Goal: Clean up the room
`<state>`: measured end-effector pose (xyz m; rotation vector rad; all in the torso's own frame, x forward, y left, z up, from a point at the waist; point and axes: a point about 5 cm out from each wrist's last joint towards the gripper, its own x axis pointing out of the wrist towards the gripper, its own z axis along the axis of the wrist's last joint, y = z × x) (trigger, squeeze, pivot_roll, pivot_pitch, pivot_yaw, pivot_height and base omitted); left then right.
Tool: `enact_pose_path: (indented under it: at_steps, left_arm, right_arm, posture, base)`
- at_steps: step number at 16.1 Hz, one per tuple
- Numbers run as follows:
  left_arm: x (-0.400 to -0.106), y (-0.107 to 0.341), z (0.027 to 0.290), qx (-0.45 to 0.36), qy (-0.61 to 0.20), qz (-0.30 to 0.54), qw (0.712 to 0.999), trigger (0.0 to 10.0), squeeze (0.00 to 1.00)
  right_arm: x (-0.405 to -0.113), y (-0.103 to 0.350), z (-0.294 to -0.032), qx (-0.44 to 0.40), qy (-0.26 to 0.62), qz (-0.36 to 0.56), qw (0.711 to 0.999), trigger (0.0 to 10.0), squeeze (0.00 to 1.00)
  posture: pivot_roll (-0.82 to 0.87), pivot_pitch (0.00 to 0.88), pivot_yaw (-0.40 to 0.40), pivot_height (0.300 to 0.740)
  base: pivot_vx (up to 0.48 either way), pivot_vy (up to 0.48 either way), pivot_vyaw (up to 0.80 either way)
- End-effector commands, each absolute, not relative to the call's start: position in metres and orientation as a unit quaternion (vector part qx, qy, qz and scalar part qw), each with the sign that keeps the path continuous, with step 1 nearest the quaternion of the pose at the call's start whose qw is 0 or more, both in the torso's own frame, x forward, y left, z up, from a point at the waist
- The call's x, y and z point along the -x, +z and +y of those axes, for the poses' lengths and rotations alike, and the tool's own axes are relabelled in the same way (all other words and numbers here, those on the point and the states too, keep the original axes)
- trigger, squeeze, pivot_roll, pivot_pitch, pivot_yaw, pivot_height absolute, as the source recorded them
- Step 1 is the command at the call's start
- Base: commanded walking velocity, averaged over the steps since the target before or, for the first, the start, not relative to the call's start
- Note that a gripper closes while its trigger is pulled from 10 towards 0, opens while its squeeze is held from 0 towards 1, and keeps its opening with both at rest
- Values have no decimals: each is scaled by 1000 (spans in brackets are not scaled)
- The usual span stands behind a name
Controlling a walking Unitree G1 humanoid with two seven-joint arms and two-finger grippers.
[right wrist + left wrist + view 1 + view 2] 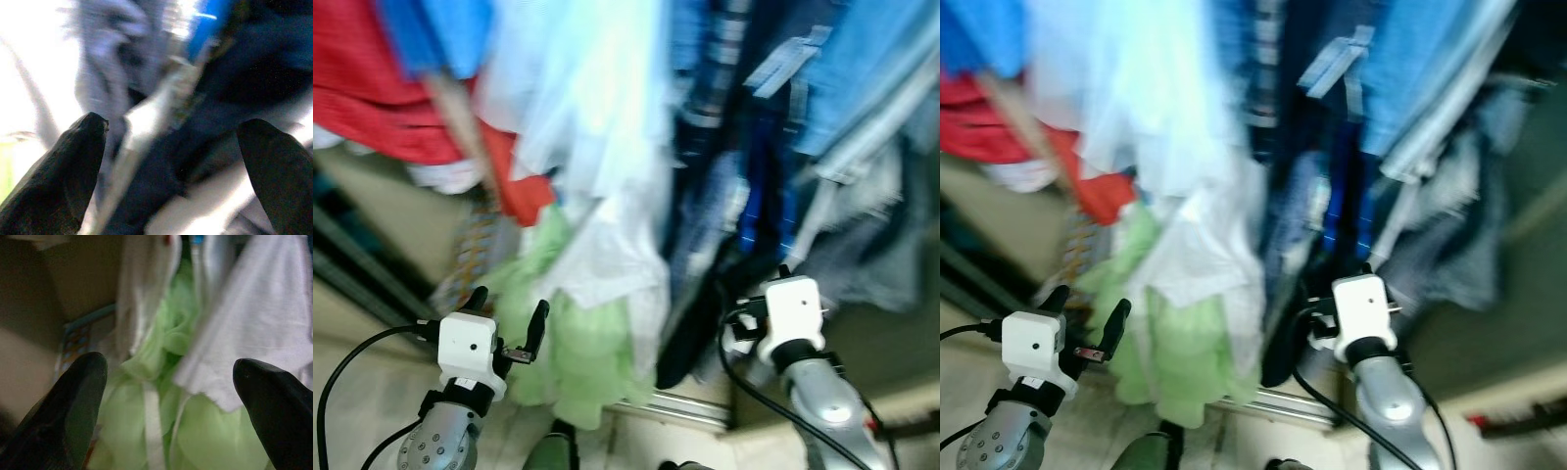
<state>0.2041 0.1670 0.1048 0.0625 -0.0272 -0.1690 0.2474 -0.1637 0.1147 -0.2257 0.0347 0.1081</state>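
Both our arms sit at the bottom of the left eye view, blurred. Our left gripper [509,323] is raised at lower left, its two black fingers spread apart with nothing between them, just beside a pale green garment [573,362] that hangs low. Our right gripper [773,279] is at lower right, pushed up against dark navy clothes [705,294]; from here we cannot tell how its fingers stand. Hanging clothes crowd the upper part: a red garment [382,98] at upper left, a white garment [597,147] in the middle above the green one, blue shirts [862,69] at upper right. A metal rail [675,403] runs along the floor under the clothes. Beige floor [362,392] shows at lower left.

Right eye view: same scene, shifted. The green garment [1175,362] hangs between our two arms, closer to the left one.

Left wrist view: two black fingertips [78,396] stand wide apart, empty. Between and beyond them hang the green garment [161,357] and the white garment [259,328], the white overlapping the green. A patterned box or basket shows off to one side, blurred.

Right wrist view: black fingertips [68,166] are spread wide, gripping nothing. Dark navy cloth [234,98] lies just beyond them, with a bright blue strip [208,24] and greyish fabric [107,63] nearby. Very blurred; we cannot tell whether the fingers touch the cloth.
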Motion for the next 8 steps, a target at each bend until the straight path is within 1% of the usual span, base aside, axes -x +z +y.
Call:
enact_pose_path:
  at_steps: [1,2,5,8]
  left_arm:
    - [-203,107,163,-32,-95,-17,995,10000,0]
    - [-204,107,162,-50,-89,-17,995,10000,0]
    - [-205,107,160,-37,-99,-17,994,10000,0]
    - [-207,107,158,-34,-102,-17,994,10000,0]
  right_arm:
    - [-245,111,-166,115,48,24,992,10000,0]
    - [-245,110,-166,114,49,26,992,10000,0]
    - [-243,110,-169,116,48,28,992,10000,0]
    - [-246,111,-165,116,59,23,991,10000,0]
  posture:
    - [1,211,-49,740]
    - [1,211,-49,740]
    - [-6,219,-56,740]
    - [-5,216,-68,740]
  base:
    - [0,0,0]
    - [0,0,0]
    - [0,0,0]
    - [0,0,0]
